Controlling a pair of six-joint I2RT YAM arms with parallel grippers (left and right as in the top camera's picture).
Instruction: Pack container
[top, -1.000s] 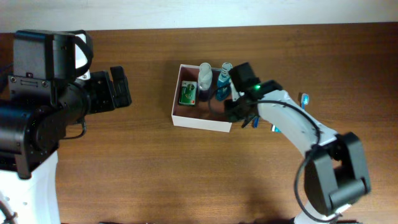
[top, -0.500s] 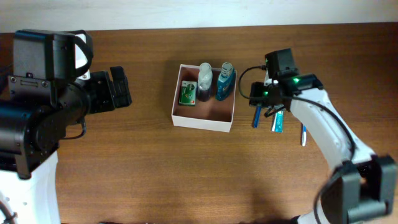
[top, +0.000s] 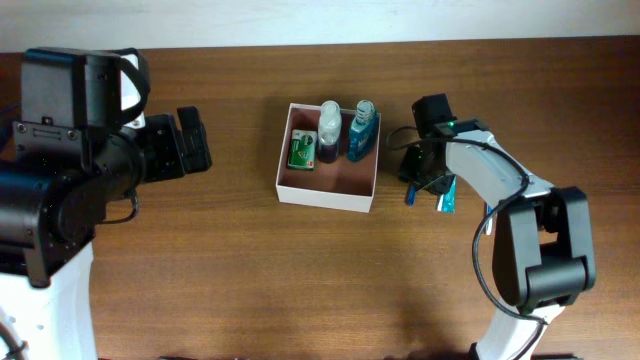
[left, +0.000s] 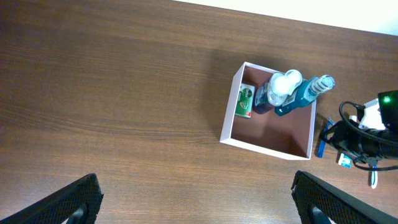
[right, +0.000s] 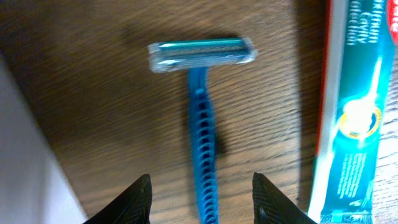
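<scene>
The container (top: 325, 194) lies on the tabletop (top: 250, 270), holding a green packet (top: 303, 150), a white-capped bottle (top: 330, 128) and a blue bottle (top: 362, 130) along one wall. Just outside the container, the right gripper (right: 203, 190) hangs spread astride the handle of a blue razor (right: 202, 124). A toothpaste tube (right: 351, 124) lies beside the razor. The left gripper (left: 196, 202), fingers wide apart, hovers well away from the container.

Brown wooden table (top: 200, 260), white container (top: 325, 198), blue razor (right: 200, 124), toothpaste tube (right: 351, 118)

Table (right: 81, 93): dark wood grain, looks matt. Razor (right: 201, 124): blue plastic, ribbed handle (shiny head at 12 o'clock). Container (top: 325, 197): white walls, matt.
</scene>
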